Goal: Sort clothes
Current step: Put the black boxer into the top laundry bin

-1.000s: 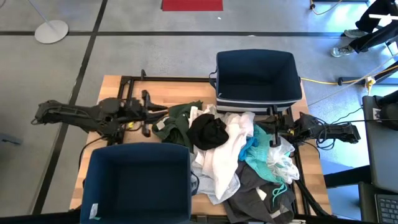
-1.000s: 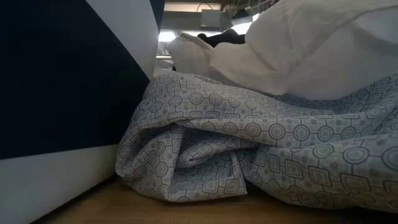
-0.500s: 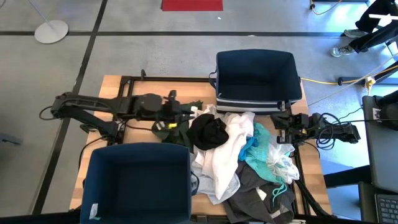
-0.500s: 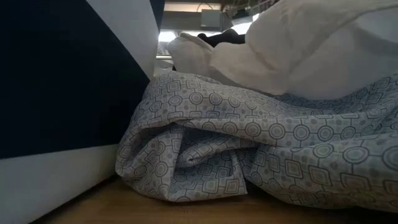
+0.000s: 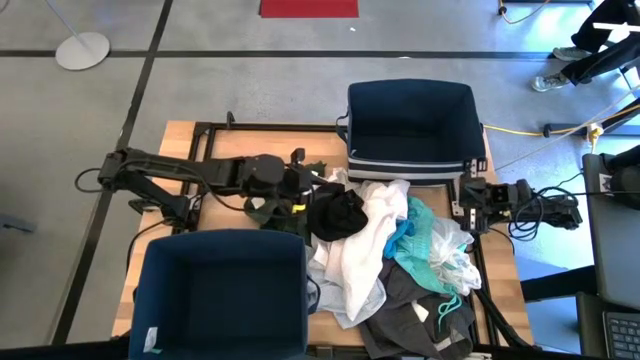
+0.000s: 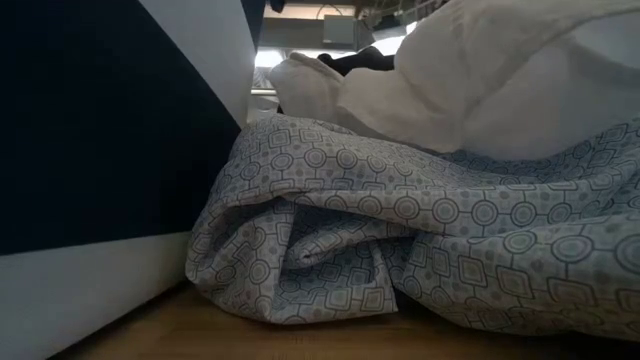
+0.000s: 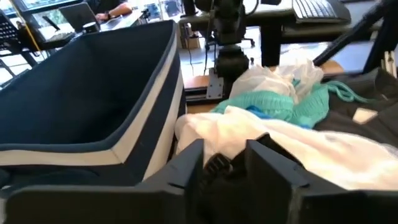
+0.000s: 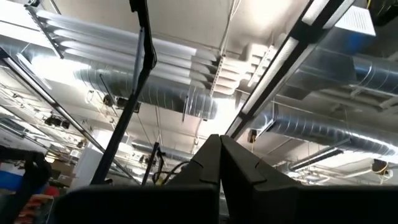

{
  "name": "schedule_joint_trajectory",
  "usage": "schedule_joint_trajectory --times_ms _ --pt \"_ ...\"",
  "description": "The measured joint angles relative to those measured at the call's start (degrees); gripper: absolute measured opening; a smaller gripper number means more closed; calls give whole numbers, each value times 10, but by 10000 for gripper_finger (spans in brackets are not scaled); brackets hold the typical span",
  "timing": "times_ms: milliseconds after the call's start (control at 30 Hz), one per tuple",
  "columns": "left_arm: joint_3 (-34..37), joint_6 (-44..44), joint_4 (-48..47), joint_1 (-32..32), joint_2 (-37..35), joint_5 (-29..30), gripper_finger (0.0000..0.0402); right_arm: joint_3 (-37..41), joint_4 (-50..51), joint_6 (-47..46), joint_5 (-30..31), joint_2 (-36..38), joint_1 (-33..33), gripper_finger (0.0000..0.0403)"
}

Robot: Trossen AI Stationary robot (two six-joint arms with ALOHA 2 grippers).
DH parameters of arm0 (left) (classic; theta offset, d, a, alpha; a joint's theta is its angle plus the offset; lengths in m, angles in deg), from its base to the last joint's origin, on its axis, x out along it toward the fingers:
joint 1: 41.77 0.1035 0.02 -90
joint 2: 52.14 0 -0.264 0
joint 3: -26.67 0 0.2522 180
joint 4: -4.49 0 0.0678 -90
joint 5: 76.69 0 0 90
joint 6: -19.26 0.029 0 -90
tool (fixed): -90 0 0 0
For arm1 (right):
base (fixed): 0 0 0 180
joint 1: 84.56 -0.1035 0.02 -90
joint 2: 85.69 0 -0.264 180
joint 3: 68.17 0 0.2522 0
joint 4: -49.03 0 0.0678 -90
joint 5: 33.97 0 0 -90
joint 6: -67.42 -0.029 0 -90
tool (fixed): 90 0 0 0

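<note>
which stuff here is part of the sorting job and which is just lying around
Part of the job:
- black garment, at the left tool
- dark olive green garment
- white garment
- teal garment
- dark grey garment
- navy bins, far and near

Just lying about:
- red mat on the floor
- yellow cable
- white round stand base

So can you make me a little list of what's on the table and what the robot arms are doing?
Clothes pile: heaped on the table's middle and right
Black garment: on top of the pile, at its left
Teal garment: at the pile's right side
Far bin: navy blue, behind the pile, nothing showing inside
Near bin: navy blue, at the table's front left
Left gripper: at the black garment, fingers apart
Right gripper: shut, pointing up at the ceiling, at the table's right edge
</note>
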Motion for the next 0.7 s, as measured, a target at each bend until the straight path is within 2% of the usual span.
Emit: schedule_joint_trajectory --times_ms 200,333,467,700 --pt "0 -16 -4 10 6 0 215 -45 4 0 0 -83 0 12" --pt "0 -52 -22 10 15 -17 264 -62 6 3 0 -150 0 12" --pt "0 -92 -48 10 14 -52 284 -82 6 15 0 -204 0 12" --pt "1 -139 -73 14 24 -67 281 -99 6 15 0 -255 0 12"
